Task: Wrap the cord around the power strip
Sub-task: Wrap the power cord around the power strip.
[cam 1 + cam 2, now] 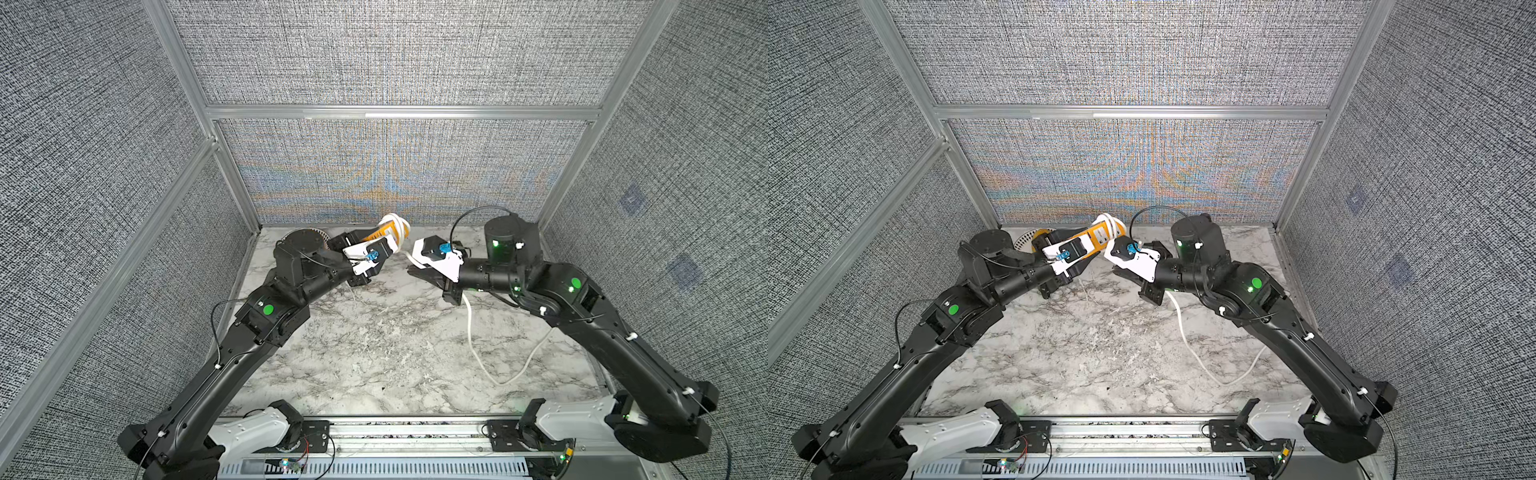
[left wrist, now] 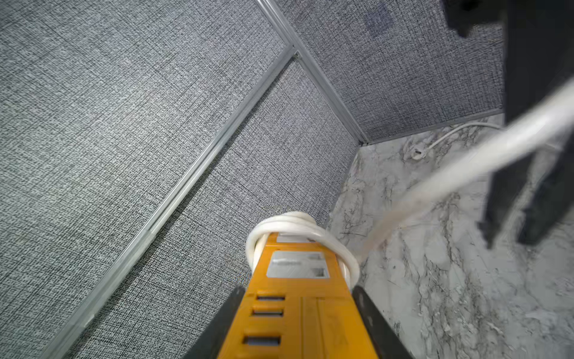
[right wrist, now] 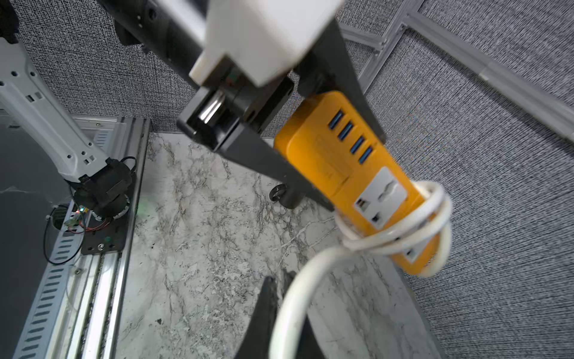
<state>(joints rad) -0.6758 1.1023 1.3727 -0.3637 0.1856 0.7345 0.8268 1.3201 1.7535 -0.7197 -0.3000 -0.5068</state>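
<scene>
Orange-yellow hard plastic fills the left gripper (image 2: pixel 298 290): its two flat dark fingers (image 2: pixel 228 314) clamp the long sides of the smooth rectangular power strip (image 3: pixel 326 161) at its USB end, holding it in the air. Along the strip's face, counting away from those jaws, come four blue USB ports in a row, a raised panel too blurred to read, then two white universal sockets. The farther socket is half hidden under the round, glossy white cord (image 3: pixel 400 236), which is looped about three times around the end farthest from the jaws. From the loops one strand runs across to the right gripper (image 3: pixel 284 279), just beside the strip's tip, whose black jaws are pinched narrow on it. Beyond that grip the cord drops in a slack curve onto the grey-veined marble-pattern table (image 1: pixel 374 353), ending in a small white plug (image 2: pixel 417 153) lying flat. Grey woven fabric panels (image 1: pixel 395 54) in aluminium frames enclose everything.
</scene>
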